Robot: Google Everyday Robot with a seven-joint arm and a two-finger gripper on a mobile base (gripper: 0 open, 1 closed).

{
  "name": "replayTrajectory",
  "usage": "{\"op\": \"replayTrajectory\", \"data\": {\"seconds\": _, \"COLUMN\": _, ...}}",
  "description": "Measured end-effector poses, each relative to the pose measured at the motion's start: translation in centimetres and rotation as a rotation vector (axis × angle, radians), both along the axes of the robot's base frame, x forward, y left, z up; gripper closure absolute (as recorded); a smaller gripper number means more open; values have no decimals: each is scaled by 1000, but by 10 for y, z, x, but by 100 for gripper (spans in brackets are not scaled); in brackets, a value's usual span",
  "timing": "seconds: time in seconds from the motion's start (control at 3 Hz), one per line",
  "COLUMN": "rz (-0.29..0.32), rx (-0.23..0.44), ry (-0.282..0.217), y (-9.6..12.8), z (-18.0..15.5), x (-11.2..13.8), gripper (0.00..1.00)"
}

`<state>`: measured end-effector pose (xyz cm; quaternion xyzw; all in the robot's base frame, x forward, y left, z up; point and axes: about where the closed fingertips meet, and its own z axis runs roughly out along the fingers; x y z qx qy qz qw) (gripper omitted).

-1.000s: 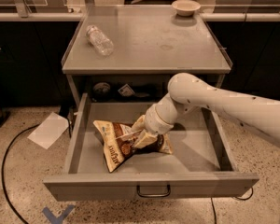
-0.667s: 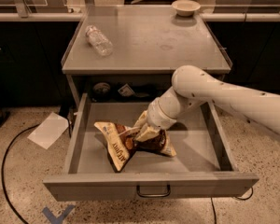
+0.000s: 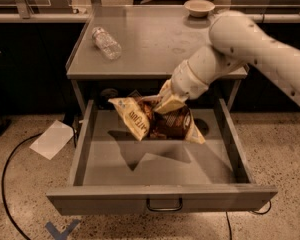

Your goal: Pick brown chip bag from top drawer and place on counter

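Note:
The brown chip bag (image 3: 162, 121) hangs in the air above the open top drawer (image 3: 160, 169), dark brown with cream edges and lettering. My gripper (image 3: 166, 102) is shut on the bag's upper edge and holds it just below the front edge of the counter (image 3: 155, 44). The bag casts a shadow on the drawer floor. The drawer's dark wire handle (image 3: 164, 204) shows on its front panel. My white arm (image 3: 240, 39) reaches in from the upper right.
A clear plastic bottle (image 3: 106, 43) lies on the counter's left side. A small bowl (image 3: 199, 6) stands at the counter's back right. A white paper sheet (image 3: 52, 139) and a black cable (image 3: 10, 159) lie on the floor at left.
The gripper has lifted the chip bag off the drawer floor; it now hangs above the drawer, near the counter's front edge. The arm has risen with it.

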<state>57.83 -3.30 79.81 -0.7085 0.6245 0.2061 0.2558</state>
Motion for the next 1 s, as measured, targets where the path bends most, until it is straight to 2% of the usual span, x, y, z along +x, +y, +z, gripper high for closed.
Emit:
{"op": "replayTrajectory", "data": {"seconds": 0.33, "rz": 32, "rx": 4, "ry": 12, "y": -8, "z": 57, "x": 12, "gripper": 100}}
{"op": "replayTrajectory", "data": {"seconds": 0.67, "rz": 77, "rx": 9, "ry": 102, "y": -7, "z": 76, "x": 28, "gripper": 100}}
{"op": "replayTrajectory", "data": {"seconds": 1.0, "rz": 62, "rx": 19, "ry": 153, "y": -8, "z": 86, "x": 55, "gripper": 100}}
